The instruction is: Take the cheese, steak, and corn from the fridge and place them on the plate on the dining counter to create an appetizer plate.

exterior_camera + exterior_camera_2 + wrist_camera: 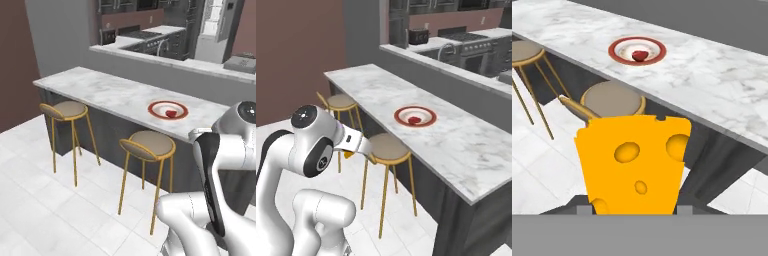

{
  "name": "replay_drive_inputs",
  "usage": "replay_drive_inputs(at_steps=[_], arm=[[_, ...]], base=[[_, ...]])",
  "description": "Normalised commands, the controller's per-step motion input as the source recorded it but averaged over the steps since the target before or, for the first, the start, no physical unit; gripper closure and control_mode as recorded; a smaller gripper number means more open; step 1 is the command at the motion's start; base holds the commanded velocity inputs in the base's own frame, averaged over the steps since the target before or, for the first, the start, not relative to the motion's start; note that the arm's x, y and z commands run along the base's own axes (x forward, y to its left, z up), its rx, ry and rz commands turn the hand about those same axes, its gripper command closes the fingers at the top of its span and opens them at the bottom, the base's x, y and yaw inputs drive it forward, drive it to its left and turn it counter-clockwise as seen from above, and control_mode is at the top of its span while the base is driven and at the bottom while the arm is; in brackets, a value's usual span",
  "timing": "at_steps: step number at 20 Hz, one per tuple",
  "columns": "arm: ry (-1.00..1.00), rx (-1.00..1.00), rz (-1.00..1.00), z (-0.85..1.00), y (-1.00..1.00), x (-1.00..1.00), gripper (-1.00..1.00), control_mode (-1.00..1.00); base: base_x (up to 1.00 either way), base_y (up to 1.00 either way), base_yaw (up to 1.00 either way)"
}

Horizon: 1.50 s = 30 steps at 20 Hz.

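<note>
Gripping cheese (634, 165); steak (640, 55) on plate (618, 48).

Holed cheese (634, 167) up close, clamped low; beyond, steak (640, 55) on plate (623, 44), marble counter (712, 85), stools (612, 98)

I count one cheese (633, 165) wedge with holes, one plate (168, 109) with a red rim, and one steak (171, 114) piece lying on it. Two stools stand on the floor: the nearer stool (147, 145) and the farther stool (67, 110). One marble surface (110, 91) carries the plate.
</note>
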Motion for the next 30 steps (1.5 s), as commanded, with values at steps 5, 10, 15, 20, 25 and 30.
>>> replay_drive_inputs(at_steps=[5,10,15,20,25,30], arm=[[0.00,0.00,0.00,0.00,0.00,0.00,1.00,1.00],[0.00,0.00,0.00,0.00,0.00,0.00,1.00,1.00],[0.00,0.00,0.00,0.00,0.00,0.00,1.00,1.00],[0.00,0.00,0.00,0.00,0.00,0.00,1.00,1.00],[0.00,0.00,0.00,0.00,0.00,0.00,1.00,1.00],[0.00,0.00,0.00,0.00,0.00,0.00,1.00,1.00]], base=[[0.49,0.77,-0.41],[0.53,0.54,-0.41],[0.59,0.41,-0.41],[0.62,0.16,-0.38],[0.74,0.00,-0.34],[0.80,0.08,-0.34]])
